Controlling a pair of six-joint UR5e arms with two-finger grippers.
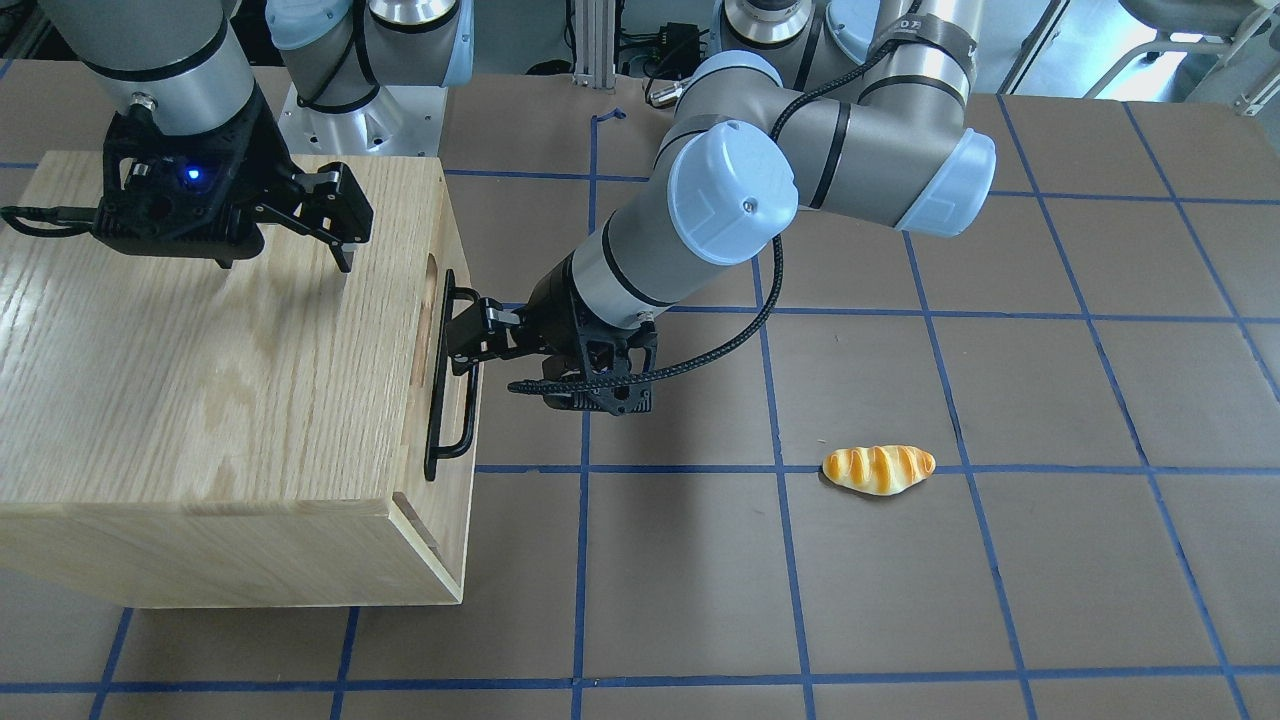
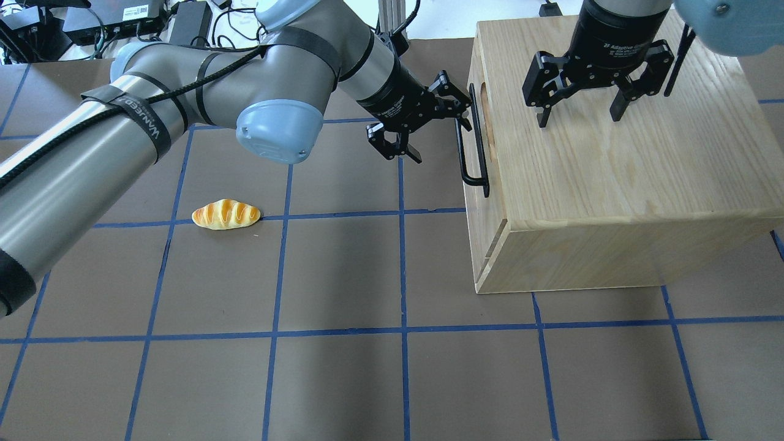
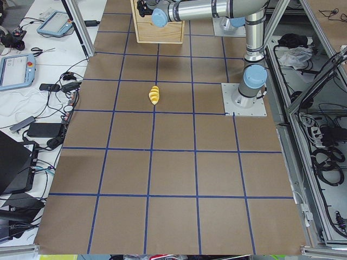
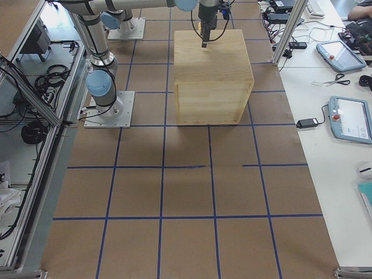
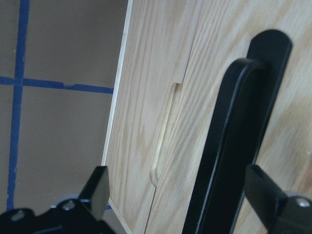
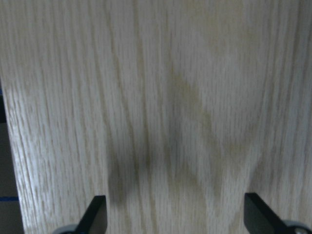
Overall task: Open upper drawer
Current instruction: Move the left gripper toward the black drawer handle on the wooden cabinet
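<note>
A: The upper drawer (image 5: 292, 122) is seen closed in the cabinet (image 2: 612, 171), its handle (image 5: 229, 146) straddled by the unclenched left gripper (image 5: 176, 183).
B: If pulled before clamping, the handle is likely lost; the right gripper (image 2: 580, 116) is held spread above.

Cabinet (image 2: 612, 171): light wood, visible grain, matt. Handle (image 2: 479, 144): black, smooth, satin sheen. Surface (image 2: 343, 275): matt brown sheet, blue tape (image 2: 343, 214) lines. Roll (image 2: 225, 214): glossy, plastic-looking.

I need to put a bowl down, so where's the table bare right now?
The mat is bare from the bread roll across to the cabinet. Crowded in front of the upper drawer, where the left gripper straddles the handle; the right gripper hovers over the cabinet top.
</note>
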